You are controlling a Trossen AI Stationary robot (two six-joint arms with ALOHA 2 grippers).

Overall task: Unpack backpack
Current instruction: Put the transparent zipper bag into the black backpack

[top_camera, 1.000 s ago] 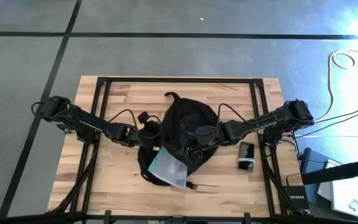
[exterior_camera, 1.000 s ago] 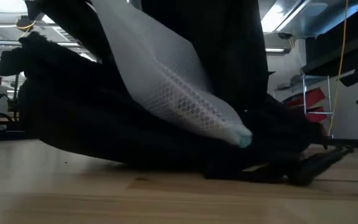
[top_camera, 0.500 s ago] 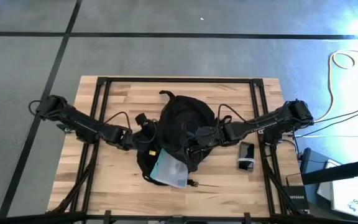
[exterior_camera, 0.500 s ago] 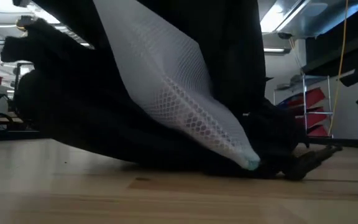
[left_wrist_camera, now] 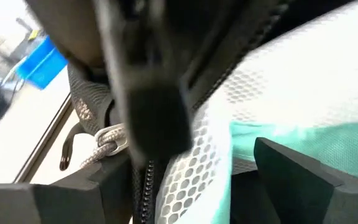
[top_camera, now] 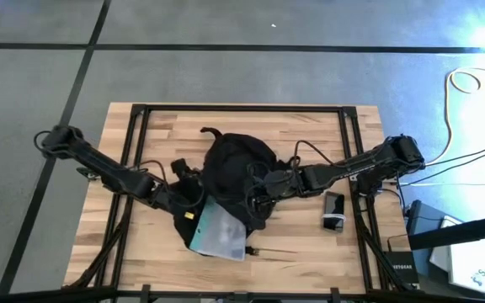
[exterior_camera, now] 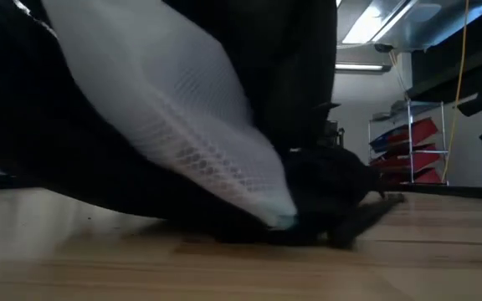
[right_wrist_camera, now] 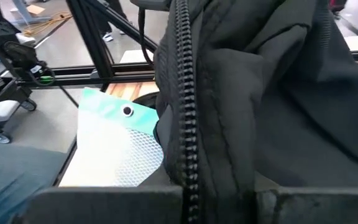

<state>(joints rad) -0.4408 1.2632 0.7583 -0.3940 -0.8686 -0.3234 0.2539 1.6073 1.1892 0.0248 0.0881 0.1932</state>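
Note:
The black backpack point(top_camera: 241, 168) lies on the middle of the table. A clear mesh pouch with a teal edge point(top_camera: 217, 234) sticks out of its near side, slanting down with its lower corner point(exterior_camera: 281, 219) just above the wood. My left gripper point(top_camera: 189, 200) is at the backpack's left side, open. The pouch's teal edge point(left_wrist_camera: 303, 140) and a zip lie between its fingers point(left_wrist_camera: 291, 174). My right gripper point(top_camera: 258, 192) reaches in from the right and is shut on the backpack. My left gripper stands open around the pouch's teal edge point(left_wrist_camera: 247, 143); whether a finger touches it, I cannot tell. My right gripper holds the backpack's fabric at the zip-lined edge of its opening point(right_wrist_camera: 188, 177), coming from the table's right and slanting down. The fabric stands raised there; the backpack's bottom rests on the table.
A dark phone-like thing point(top_camera: 333, 210) lies on the table to the right of the backpack. A thin black strap end point(top_camera: 261, 250) lies near the pouch. Bare wood point(top_camera: 301, 252) shows along the near edge and at the far corners.
My left gripper has drawn back toward the table's left and near edges. The backpack's left part and the pouch have shifted left with it. The pouch's lower corner has come down nearer the wood and moved left. My right gripper has kept still.

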